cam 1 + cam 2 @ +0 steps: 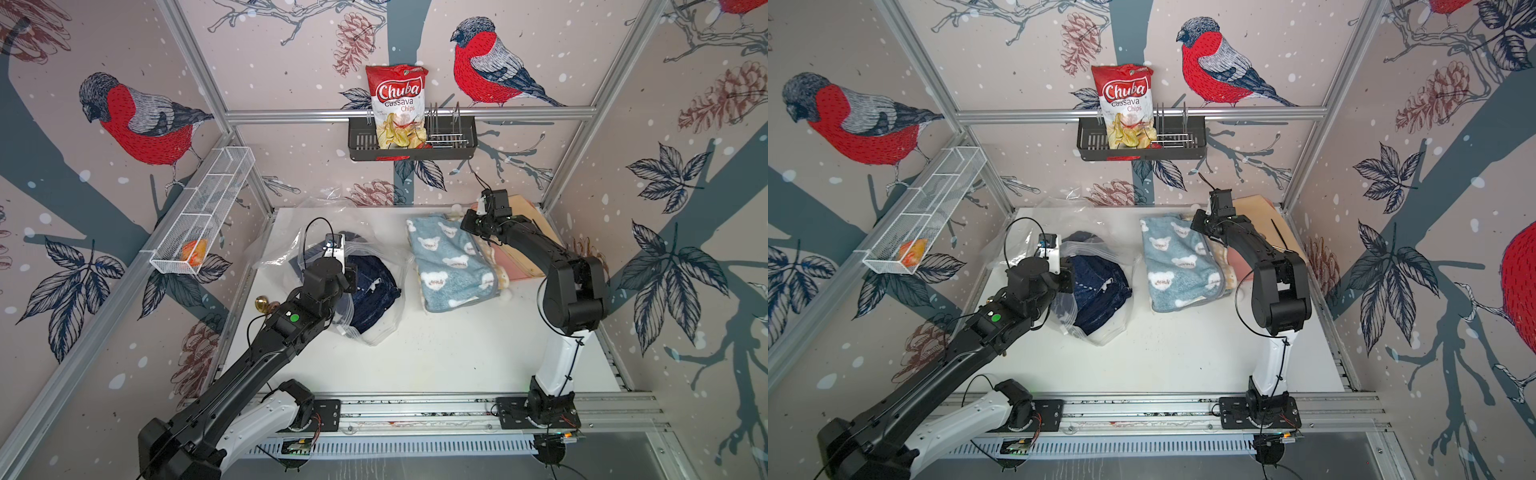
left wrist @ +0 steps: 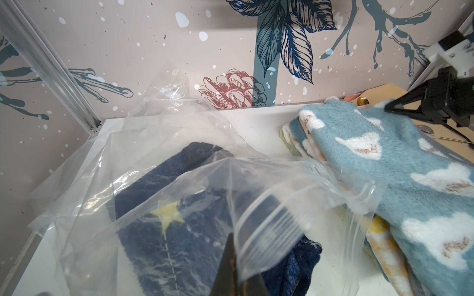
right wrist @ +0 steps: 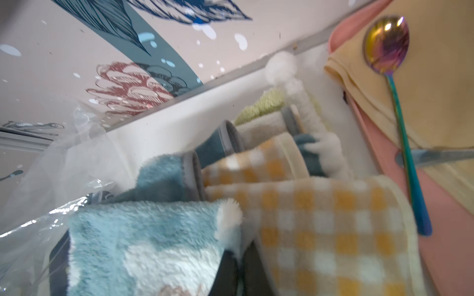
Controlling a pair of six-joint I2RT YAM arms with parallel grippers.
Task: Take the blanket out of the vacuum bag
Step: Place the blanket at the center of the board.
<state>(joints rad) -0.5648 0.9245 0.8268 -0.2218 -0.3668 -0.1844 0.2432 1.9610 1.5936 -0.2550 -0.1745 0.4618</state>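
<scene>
The vacuum bag (image 1: pixel 386 328) (image 1: pixel 1100 336) is clear crinkly plastic on the left half of the table. A navy blanket (image 1: pixel 374 291) (image 2: pixel 164 246) with a yellow star lies inside it. My left gripper (image 2: pixel 234 269) (image 1: pixel 351 266) is shut on the bag's ribbed zip edge (image 2: pixel 272 230). To the right, outside the bag, lies a folded light blue blanket (image 1: pixel 449 266) (image 1: pixel 1179 266) with white bears. My right gripper (image 3: pixel 239 258) (image 2: pixel 387 109) is shut on that blanket's far white-tipped corner.
A yellow checked cloth (image 3: pixel 320 230) and other folded cloths lie under the light blue blanket. Pink and beige boards (image 1: pixel 523 249) with a rainbow spoon (image 3: pixel 392 77) fill the back right corner. A black rack holds a chips bag (image 1: pixel 399 108) on the back wall. A white wire basket (image 1: pixel 199 216) hangs on the left.
</scene>
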